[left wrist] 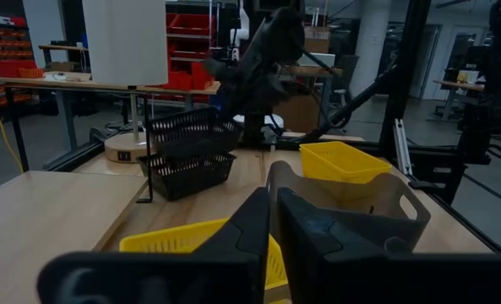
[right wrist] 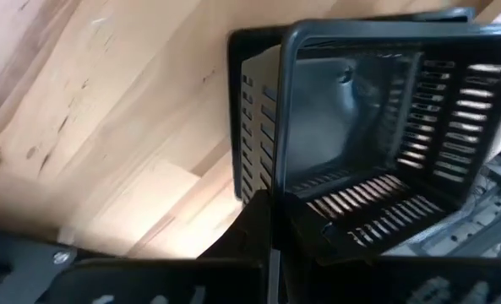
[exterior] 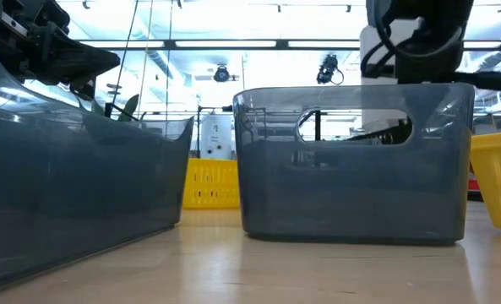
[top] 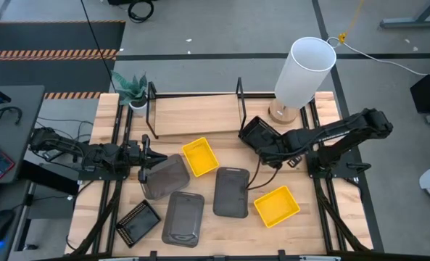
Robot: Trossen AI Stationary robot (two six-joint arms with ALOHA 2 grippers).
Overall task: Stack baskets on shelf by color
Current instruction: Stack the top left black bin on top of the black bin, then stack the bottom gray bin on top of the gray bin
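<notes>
Right gripper (top: 262, 138) was clamped on a black mesh basket (right wrist: 368, 127), held over another by the shelf (top: 193, 116) end at 3 o'clock, seemingly to stack like colours. Left gripper (top: 151, 161) was shut and empty above a grey basket (top: 165, 176), toward 9 o'clock.

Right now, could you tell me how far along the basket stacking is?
Nothing sits on the shelf yet. In hand: the right gripper holds a black mesh basket over a second black basket by the shelf's right end; the left gripper holds nothing. Left on the table: two yellow baskets, three grey baskets and a third black basket.
</notes>
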